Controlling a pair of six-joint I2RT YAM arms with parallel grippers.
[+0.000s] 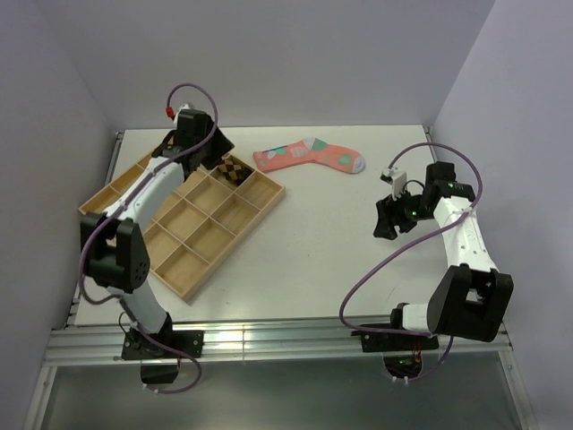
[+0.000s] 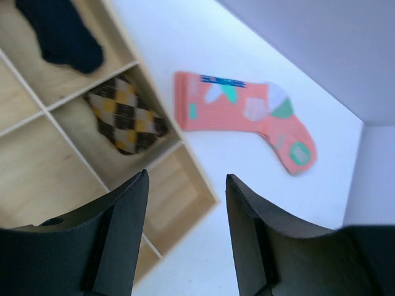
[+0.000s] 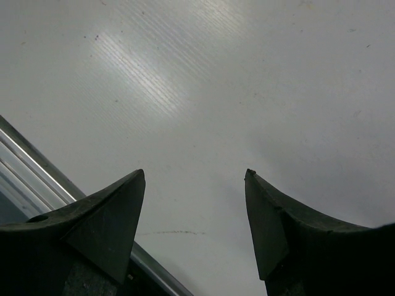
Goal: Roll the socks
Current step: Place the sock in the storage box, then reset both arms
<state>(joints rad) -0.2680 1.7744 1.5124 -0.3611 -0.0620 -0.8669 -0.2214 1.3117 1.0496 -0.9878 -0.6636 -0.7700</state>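
Tray (image 1: pixel 192 257) holds bunched diamond sock (image 2: pixel 126 114), navy sock (image 2: pixel 62 31); pink sock (image 2: pixel 241 114) lies flat; left pincer (image 2: pixel 186 179), right pincer (image 3: pixel 194 176) spread.

Wooden tray (image 1: pixel 183 266), gridded into compartments, lies askew on the left half of a white table (image 1: pixel 322 242), its right corner reaching toward centre. Metal rail (image 1: pixel 269 339) runs along the table's near edge. Pale walls (image 1: pixel 295 54) stand at back and both sides.
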